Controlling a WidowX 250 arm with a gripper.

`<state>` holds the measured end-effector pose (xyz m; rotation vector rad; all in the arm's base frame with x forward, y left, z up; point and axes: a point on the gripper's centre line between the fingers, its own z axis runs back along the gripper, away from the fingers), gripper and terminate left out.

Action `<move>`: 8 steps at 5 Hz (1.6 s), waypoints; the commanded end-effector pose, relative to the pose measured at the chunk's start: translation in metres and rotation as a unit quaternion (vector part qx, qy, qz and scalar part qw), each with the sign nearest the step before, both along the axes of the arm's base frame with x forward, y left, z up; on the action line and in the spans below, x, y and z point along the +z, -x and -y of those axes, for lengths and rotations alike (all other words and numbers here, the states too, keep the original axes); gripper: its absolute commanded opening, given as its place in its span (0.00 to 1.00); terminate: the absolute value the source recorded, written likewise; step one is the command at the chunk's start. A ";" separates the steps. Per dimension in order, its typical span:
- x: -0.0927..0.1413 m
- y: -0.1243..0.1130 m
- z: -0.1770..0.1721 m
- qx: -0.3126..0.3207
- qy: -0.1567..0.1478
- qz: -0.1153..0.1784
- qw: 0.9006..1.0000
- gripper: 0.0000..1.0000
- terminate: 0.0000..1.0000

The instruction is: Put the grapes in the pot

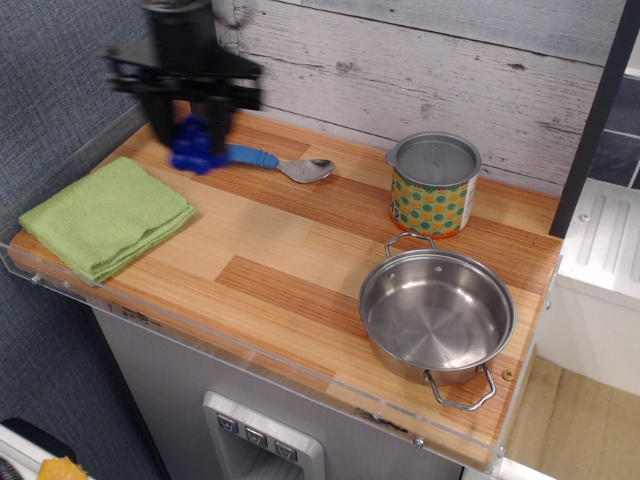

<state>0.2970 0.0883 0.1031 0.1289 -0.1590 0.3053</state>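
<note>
My gripper (193,135) is shut on the grapes (195,146), a small cluster of deep-blue balls, and holds them in the air above the back left of the counter, over the blue handle of the spoon. The arm is motion-blurred. The pot (437,312), a shallow shiny steel pot with two wire loop handles, stands empty at the front right of the counter, far to the right of the gripper.
A blue-handled spoon (285,164) lies at the back. A green folded cloth (105,216) lies at the left edge. A tin can with orange-green dots (433,186) stands just behind the pot. A dark post (200,55) rises at the back left.
</note>
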 end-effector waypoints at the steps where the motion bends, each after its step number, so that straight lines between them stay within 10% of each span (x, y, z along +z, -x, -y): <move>1: 0.014 0.013 0.068 -0.111 0.002 0.026 0.993 0.00 0.00; 4: 0.000 0.025 0.139 -0.258 0.023 0.014 0.966 0.00 0.00; 8: -0.033 0.026 0.169 -0.287 0.031 -0.035 0.957 0.00 0.00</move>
